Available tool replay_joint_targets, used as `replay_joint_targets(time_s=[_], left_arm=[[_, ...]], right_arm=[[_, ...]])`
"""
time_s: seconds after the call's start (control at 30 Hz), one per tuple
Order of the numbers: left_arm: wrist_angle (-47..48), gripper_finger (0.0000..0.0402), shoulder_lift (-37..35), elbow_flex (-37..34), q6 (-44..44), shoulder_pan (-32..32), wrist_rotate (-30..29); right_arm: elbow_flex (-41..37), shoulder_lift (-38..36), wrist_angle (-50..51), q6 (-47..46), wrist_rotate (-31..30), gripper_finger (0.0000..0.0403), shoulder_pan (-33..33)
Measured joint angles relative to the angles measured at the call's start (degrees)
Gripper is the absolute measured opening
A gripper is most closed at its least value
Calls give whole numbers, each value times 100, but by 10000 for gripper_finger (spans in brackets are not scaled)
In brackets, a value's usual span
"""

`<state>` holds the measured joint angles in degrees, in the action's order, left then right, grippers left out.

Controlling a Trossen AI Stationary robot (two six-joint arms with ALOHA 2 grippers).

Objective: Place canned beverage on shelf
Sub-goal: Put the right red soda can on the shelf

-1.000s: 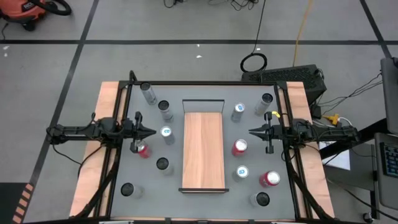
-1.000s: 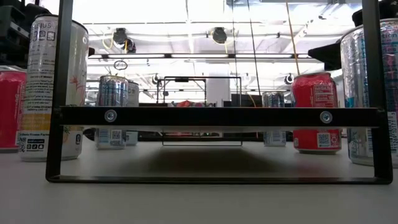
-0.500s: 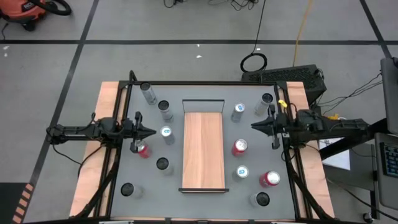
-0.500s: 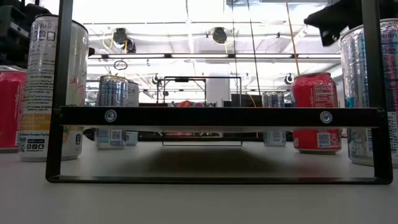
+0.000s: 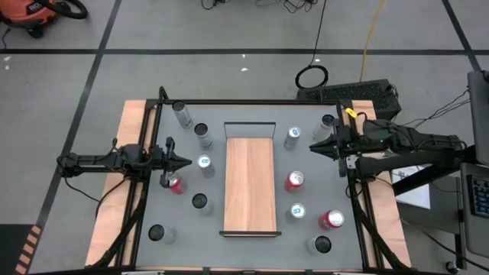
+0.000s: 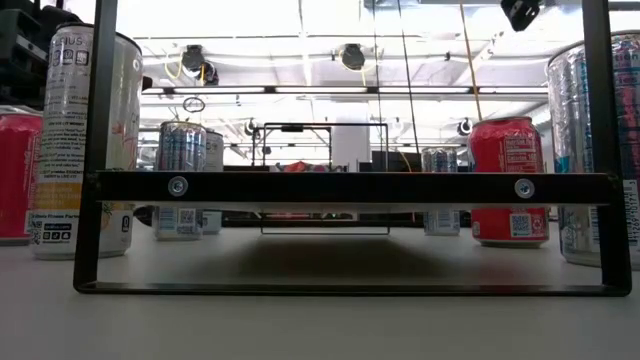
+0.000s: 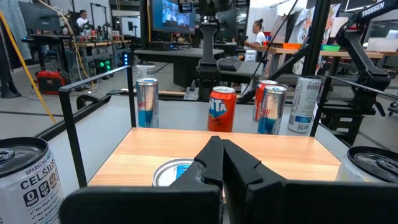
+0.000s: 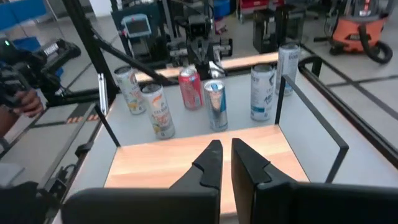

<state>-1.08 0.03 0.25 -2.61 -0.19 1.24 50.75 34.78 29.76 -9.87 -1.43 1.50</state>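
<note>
Shelf (image 5: 249, 183) bare, cans (image 5: 295, 180) alongside

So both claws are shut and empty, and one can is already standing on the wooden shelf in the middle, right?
Not quite: the shelf has no can on it yet. The high view shows its wood bare, with every can standing on the grey table around it. The rest holds: the left gripper and right gripper are both shut and empty.
</note>
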Motion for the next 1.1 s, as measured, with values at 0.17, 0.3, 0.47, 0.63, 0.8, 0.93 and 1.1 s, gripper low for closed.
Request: replay_joint_targets(time_s=[0.17,0.3,0.47,0.63,0.8,0.93,1.1], left_arm=[[0,0,0,0,2,0,-1],[0,0,2,2,0,-2,-1],[0,0,0,2,2,0,-1],[0,0,0,2,2,0,-1],[0,0,1,2,2,0,-1],[2,0,2,0,2,-2,-1],[2,0,0,1,2,-2,-1]], right_arm=[[14,26,298,0,0,0,0],[14,29,606,-59,0,0,0],[14,31,884,-332,0,0,2],[16,125,1314,-790,-2,0,2],[-153,369,1421,-1045,-2,0,59],[-217,673,1408,-1071,0,8,198],[-233,1039,1379,-1069,0,38,396]])
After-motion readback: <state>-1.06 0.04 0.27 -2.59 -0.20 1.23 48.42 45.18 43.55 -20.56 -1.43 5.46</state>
